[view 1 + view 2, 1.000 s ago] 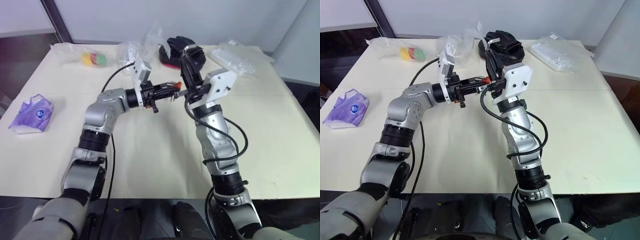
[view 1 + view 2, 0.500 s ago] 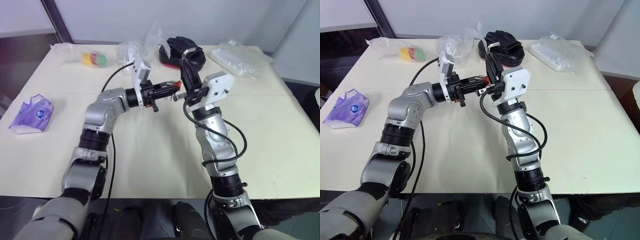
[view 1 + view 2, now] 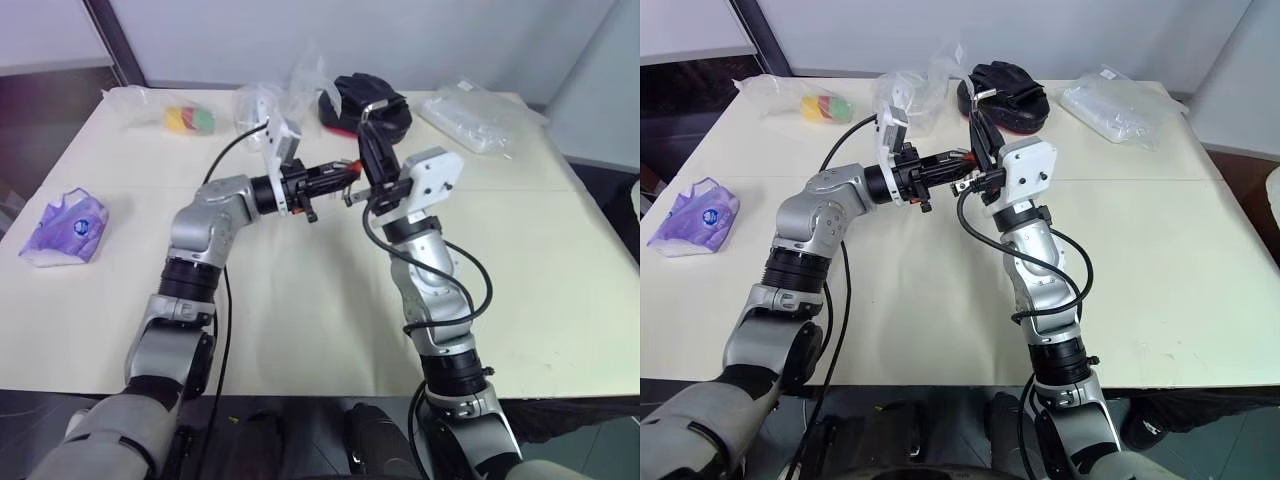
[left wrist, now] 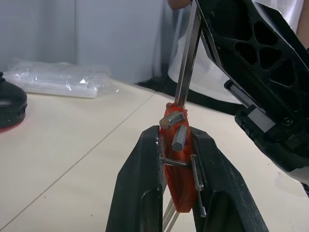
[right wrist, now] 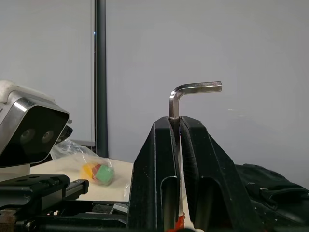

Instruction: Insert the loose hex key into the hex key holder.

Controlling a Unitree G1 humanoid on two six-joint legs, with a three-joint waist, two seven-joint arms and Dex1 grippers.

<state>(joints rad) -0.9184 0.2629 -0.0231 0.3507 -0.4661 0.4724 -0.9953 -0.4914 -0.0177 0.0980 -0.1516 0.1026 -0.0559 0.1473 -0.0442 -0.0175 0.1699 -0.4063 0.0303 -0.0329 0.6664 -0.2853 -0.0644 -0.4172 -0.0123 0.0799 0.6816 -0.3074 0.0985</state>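
Note:
My left gripper [image 4: 175,133] is shut on the hex key holder [image 4: 177,169], an orange-red block with short grey keys sticking out, held above the table's middle [image 3: 349,170]. My right gripper [image 5: 176,121] is shut on the loose hex key [image 5: 194,89], a thin grey L-shaped rod whose bent end sticks up past the fingertips. In the left wrist view the key's long shaft [image 4: 187,58] runs down to the holder's top edge and meets it there. The right gripper [image 3: 368,130] stands just right of the holder, fingers pointing up and away from me.
A cream table [image 3: 300,300] carries a purple pouch [image 3: 62,228] at the left. Along the far edge lie a bag of coloured pieces [image 3: 190,118], a crumpled clear bag [image 3: 292,88], a black object [image 3: 385,100] and clear plastic packaging [image 3: 480,118].
The right forearm has edged slightly left, toward the holder, with the key still gripped. The left arm and the holder have kept still.

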